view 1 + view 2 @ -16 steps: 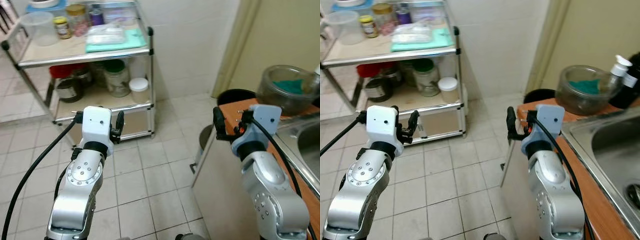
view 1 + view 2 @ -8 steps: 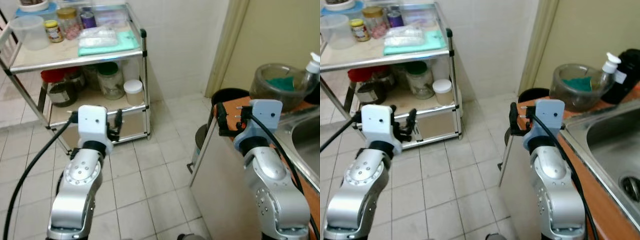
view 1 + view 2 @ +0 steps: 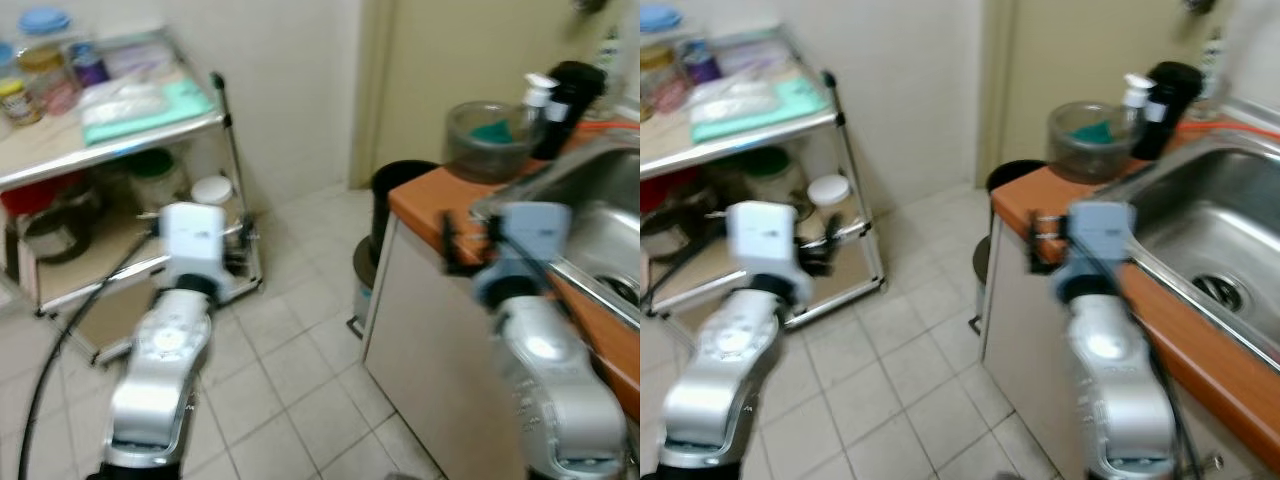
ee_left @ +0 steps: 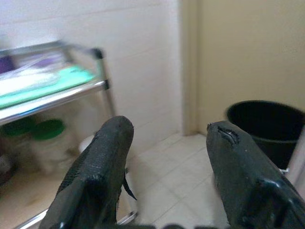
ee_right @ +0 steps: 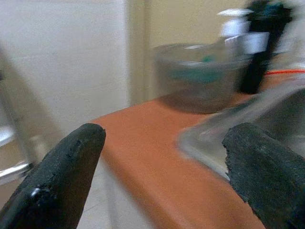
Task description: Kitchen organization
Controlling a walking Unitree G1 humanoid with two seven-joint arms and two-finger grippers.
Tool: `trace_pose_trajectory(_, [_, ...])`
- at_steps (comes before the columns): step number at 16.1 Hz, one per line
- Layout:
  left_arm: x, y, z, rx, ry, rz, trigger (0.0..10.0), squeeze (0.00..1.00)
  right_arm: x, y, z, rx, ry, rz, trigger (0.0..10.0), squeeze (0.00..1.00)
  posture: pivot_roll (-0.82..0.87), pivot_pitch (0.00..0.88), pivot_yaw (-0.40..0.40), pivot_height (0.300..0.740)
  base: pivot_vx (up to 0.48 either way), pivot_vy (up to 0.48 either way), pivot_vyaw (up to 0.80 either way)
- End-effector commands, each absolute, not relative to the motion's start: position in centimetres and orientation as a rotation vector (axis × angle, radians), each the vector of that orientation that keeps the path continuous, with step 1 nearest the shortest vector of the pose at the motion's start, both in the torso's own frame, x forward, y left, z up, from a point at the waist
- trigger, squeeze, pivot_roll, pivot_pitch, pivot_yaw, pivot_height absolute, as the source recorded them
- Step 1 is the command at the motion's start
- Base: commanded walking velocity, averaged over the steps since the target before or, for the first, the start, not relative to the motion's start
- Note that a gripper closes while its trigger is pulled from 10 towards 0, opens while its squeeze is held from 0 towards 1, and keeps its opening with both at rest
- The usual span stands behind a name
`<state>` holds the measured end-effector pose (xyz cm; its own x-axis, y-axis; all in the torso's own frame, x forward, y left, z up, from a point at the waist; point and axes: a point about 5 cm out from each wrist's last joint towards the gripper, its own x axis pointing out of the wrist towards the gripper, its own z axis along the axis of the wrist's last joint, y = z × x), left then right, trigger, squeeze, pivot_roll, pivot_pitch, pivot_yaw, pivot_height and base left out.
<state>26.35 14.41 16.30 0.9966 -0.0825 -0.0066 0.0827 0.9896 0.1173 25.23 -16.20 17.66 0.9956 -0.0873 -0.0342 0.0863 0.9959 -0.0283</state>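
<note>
Both arms are raised in front of me. My left gripper (image 4: pixel 169 157) is open and empty, hovering above the tiled floor and pointing between a metal rack (image 3: pixel 110 152) and a black bin (image 4: pixel 267 119). My right gripper (image 5: pixel 162 157) is open and empty, level with the corner of an orange counter (image 3: pixel 430 205). On that counter stand a glass bowl (image 3: pixel 487 140) with something teal inside, a white pump bottle (image 3: pixel 540 95) and a black container (image 3: pixel 572 92). A steel sink (image 3: pixel 1200 230) is set into the counter to the right. The picture is blurred.
The rack on the left carries jars, a teal cloth (image 3: pixel 150 105) and a plastic bag on top, with more jars and a white-lidded tub (image 3: pixel 212 190) below. The black bin (image 3: pixel 400 195) stands against the wall beside the counter's white side panel (image 3: pixel 420 300).
The camera has swung right: the rack slid toward the left edge and the sink and counter came further into view. Both arms keep the same raised pose, fingers open.
</note>
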Motion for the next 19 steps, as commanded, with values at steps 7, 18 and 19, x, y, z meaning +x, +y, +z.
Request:
trace_pose_trajectory(7, [26.08,15.29,16.17,0.135,0.004,-0.054,10.0,0.0,24.87,-15.67,17.48,-0.025,0.041,-0.04,10.0,1.0,-0.02,0.0,0.048,0.74,0.0,0.0,-0.76])
trace_pose_trajectory(18, [25.73,15.7,15.94,0.103,0.02,-0.014,10.0,0.0,25.71,-15.66,17.73,-0.057,0.037,-0.015,10.0,1.0,-0.01,0.0,0.017,0.74,0.0,0.0,-0.77])
trace_pose_trajectory(19, [25.82,15.61,16.0,0.102,0.018,-0.015,10.0,0.0,25.83,-15.7,17.81,-0.065,0.036,-0.013,10.0,1.0,-0.02,0.0,0.018,0.74,0.0,0.0,-0.77])
